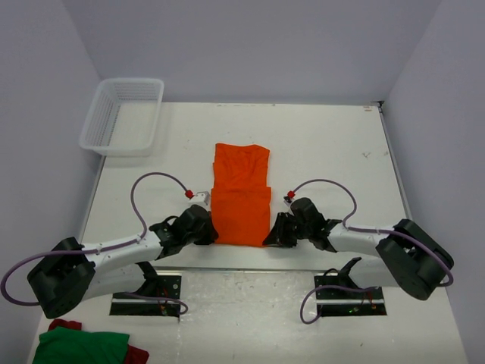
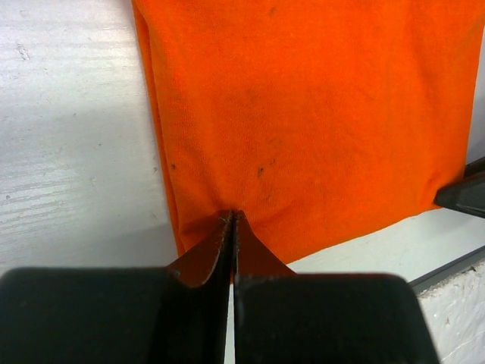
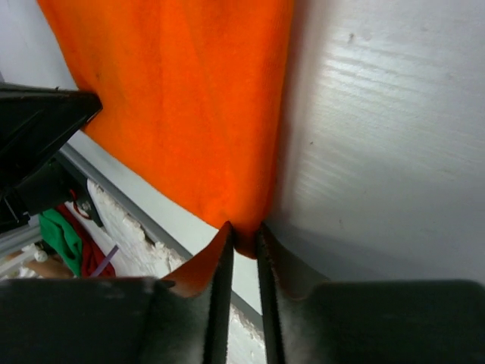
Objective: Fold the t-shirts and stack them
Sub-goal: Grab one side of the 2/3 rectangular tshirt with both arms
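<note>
One bright orange t-shirt (image 1: 241,193) lies folded into a narrow strip in the middle of the white table, its upper part slightly narrower than the folded lower part. My left gripper (image 1: 213,234) is at its near left corner. In the left wrist view the jaws (image 2: 233,218) are shut, with the shirt's (image 2: 303,114) near edge pinched at their tips. My right gripper (image 1: 270,237) is at the near right corner. In the right wrist view it (image 3: 244,235) is closing on the corner of the shirt (image 3: 182,98), with fabric between the fingers.
A white mesh basket (image 1: 121,115) stands at the far left of the table. Green and red cloth (image 1: 79,345) lies below the table's near edge at the left, and also shows in the right wrist view (image 3: 61,231). The table's near edge runs just behind both grippers.
</note>
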You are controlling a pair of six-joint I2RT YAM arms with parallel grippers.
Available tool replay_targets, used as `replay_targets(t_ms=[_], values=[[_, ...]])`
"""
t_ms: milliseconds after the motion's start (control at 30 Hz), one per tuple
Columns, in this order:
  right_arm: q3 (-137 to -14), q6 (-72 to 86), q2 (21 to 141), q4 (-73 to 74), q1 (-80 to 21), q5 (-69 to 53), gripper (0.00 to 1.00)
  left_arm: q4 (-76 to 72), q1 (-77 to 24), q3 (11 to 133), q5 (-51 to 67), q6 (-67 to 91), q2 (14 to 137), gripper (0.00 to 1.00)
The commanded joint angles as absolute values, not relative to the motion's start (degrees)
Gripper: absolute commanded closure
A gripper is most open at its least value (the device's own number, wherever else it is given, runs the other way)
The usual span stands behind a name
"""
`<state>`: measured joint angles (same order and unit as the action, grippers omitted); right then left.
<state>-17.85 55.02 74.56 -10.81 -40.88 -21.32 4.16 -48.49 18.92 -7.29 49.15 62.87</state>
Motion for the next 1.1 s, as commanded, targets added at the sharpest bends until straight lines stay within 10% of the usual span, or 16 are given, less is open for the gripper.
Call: replay_targets(t_ms=[0, 267, 533, 1067], values=[[-17.6, 55.1, 76.6, -11.7, -41.3, -17.3, 0.84, 6.2, -49.1, 19.3, -7.9, 50.3, 63.1, 1.0], [-19.1, 53.7, 77.6, -8.9, -41.7, -14.6, 1.0, 19.8, -55.5, 26.9, -26.5, 53.6, 62.5, 1.0], [-19.9, 52.1, 74.6, -6.6, -42.2, -14.3, 1.0, 36.8, -59.7, 33.8, -30.1, 64.1, 62.4, 0.51], [-18.3, 51.8, 72.2, -6.6, -42.3, -15.0, 1.0, 28.8, -59.8, 28.2, -20.7, 64.0, 62.1, 0.34]])
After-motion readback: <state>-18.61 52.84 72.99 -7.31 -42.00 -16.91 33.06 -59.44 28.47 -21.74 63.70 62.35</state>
